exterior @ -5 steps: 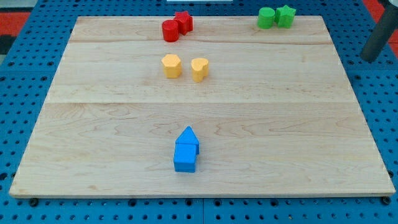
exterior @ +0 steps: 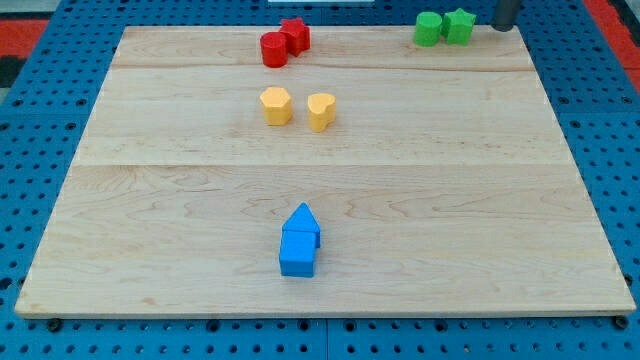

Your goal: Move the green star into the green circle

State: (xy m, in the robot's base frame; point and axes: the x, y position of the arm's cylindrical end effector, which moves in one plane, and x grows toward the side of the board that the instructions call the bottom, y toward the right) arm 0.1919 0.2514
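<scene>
While the tip (exterior: 503, 27) hung bare at upper right, touching nothing, the green star (exterior: 460, 25), touching the green circle (exterior: 429, 28), looked light, rigid, best pushed from its right face.

my tip (exterior: 503, 27) just right of green star (exterior: 460, 25), green circle (exterior: 429, 28)

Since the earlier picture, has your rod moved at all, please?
Yes. My tip went toward the view's top and left, from beyond the board's right edge to just right of the green star.
</scene>
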